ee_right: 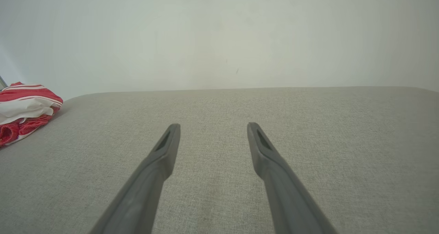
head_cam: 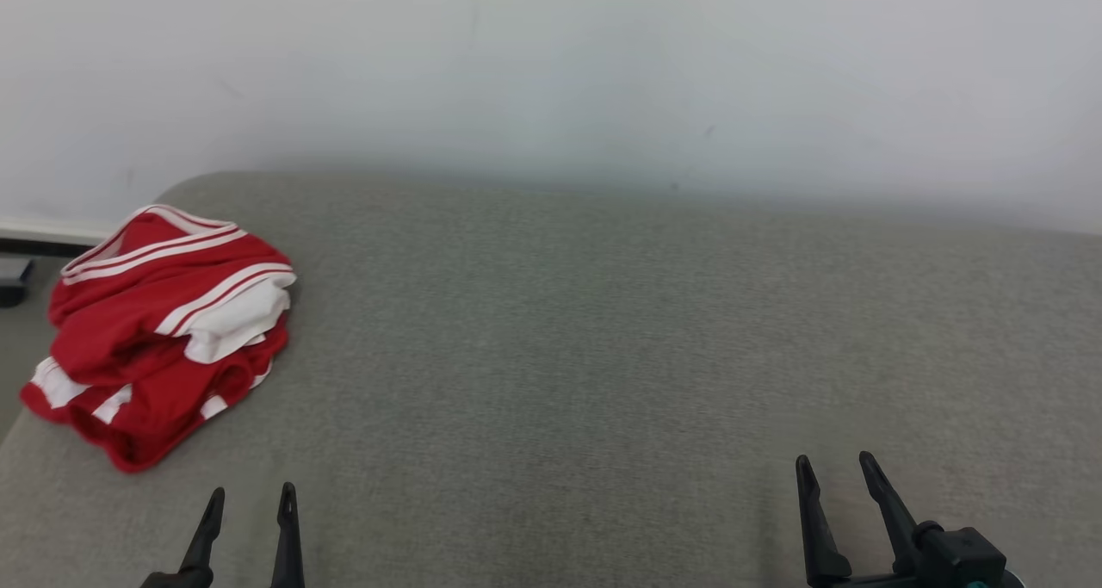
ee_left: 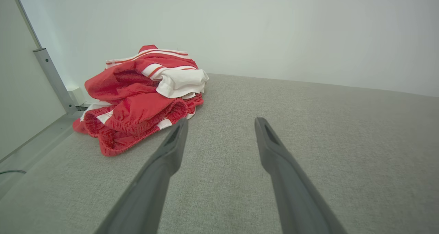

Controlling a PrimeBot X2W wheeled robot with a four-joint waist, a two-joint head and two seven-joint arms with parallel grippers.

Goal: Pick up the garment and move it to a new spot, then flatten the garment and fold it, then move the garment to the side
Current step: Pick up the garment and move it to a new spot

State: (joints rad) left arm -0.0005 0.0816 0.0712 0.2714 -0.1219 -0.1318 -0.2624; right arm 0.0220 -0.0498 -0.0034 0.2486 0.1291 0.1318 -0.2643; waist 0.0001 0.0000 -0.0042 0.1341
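step: first pickup, not yet begun | garment point(head_cam: 164, 330) lay crumpled at the counter's point(head_cam: 560, 355) left edge | left tool point(head_cam: 251, 490) released, empty, near it | right tool point(head_cam: 835, 459) released, empty, well apart | advice: left tool was best placed; pinch a thick fold and lift clear.

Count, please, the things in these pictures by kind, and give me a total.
Red-and-white garment: 1
Grey fabric surface: 1
Grippers: 2 (left gripper, right gripper, both with jaws open)
Total: 4
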